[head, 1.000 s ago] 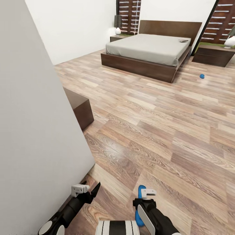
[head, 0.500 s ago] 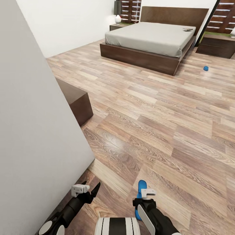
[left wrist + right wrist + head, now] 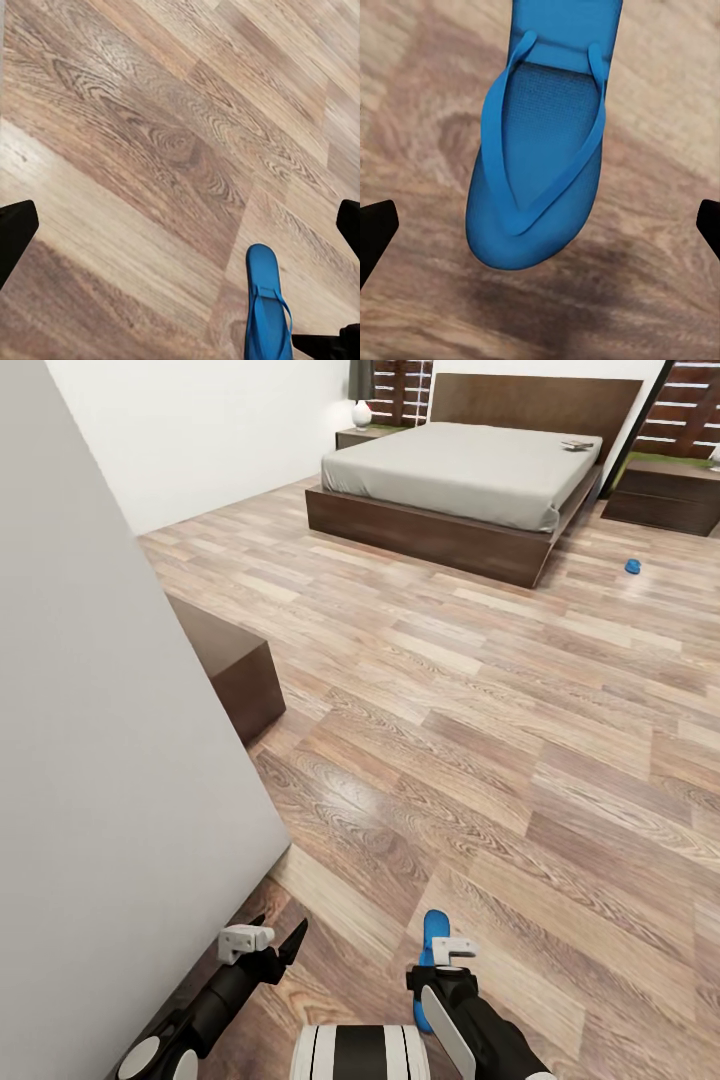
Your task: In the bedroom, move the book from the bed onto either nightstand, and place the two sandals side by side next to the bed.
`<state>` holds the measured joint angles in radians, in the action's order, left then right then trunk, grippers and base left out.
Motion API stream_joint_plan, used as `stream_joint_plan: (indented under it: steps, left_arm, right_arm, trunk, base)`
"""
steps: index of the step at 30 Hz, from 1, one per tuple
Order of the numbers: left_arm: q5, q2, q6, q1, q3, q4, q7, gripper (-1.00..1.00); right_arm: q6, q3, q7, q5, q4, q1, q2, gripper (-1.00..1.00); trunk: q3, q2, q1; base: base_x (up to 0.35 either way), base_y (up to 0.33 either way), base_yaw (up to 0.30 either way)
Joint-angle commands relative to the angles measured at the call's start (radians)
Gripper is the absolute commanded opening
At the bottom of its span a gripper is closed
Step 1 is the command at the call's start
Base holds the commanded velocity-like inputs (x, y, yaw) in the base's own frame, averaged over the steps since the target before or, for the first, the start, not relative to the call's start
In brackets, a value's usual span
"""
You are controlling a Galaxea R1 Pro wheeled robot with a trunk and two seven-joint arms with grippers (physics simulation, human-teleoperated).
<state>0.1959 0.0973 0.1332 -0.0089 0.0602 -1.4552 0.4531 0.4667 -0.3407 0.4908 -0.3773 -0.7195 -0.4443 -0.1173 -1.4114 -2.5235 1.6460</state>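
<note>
One blue sandal (image 3: 544, 150) lies flat on the wood floor right under my right gripper (image 3: 540, 232), which is open, with its fingertips (image 3: 375, 232) wide of the sandal on both sides. In the head view this sandal (image 3: 433, 935) pokes out from behind the right gripper (image 3: 450, 960). My left gripper (image 3: 272, 942) hangs open beside it over bare floor, and its wrist view catches the same sandal (image 3: 264, 307). The second sandal (image 3: 632, 566) lies far off near the bed (image 3: 470, 470). The book (image 3: 577, 446) rests on the mattress by the headboard. A nightstand (image 3: 660, 495) stands right of the bed, another nightstand (image 3: 360, 437) left of it.
A white wall (image 3: 100, 760) stands close on my left, and a low dark dresser (image 3: 235, 670) juts out from behind it. Wood-plank floor (image 3: 480, 690) runs from me to the bed. A white lamp (image 3: 361, 414) sits on the left nightstand.
The whole head view has shifted: the bed and far sandal sit higher in the picture, so the camera has moved. Both arms hold the same pose, grippers still open.
</note>
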Motion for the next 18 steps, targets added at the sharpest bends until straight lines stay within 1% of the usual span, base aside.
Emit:
stream_joint_plan:
  steps: [1,7,18]
  left_arm:
    - [0.01,0.001,0.011,0.0,0.003,-0.001,0.007,1.0]
    - [0.01,0.001,0.01,0.0,0.003,-0.001,0.007,1.0]
    - [0.011,0.001,0.009,0.0,0.003,-0.001,0.007,1.0]
  right_arm:
    - [0.003,-0.004,0.009,-0.009,-0.001,-0.001,0.001,1.0]
    - [0.003,-0.004,0.009,-0.009,-0.001,-0.001,0.001,1.0]
    - [0.003,-0.004,0.009,-0.009,-0.001,-0.001,0.001,1.0]
  trunk:
    - [-0.001,0.0,0.0]
    - [-0.001,0.0,0.0]
    - [-0.001,0.0,0.0]
  base:
    - [0.053,0.0,0.0]
    - [0.149,0.0,0.0]
    - [0.018,0.0,0.0]
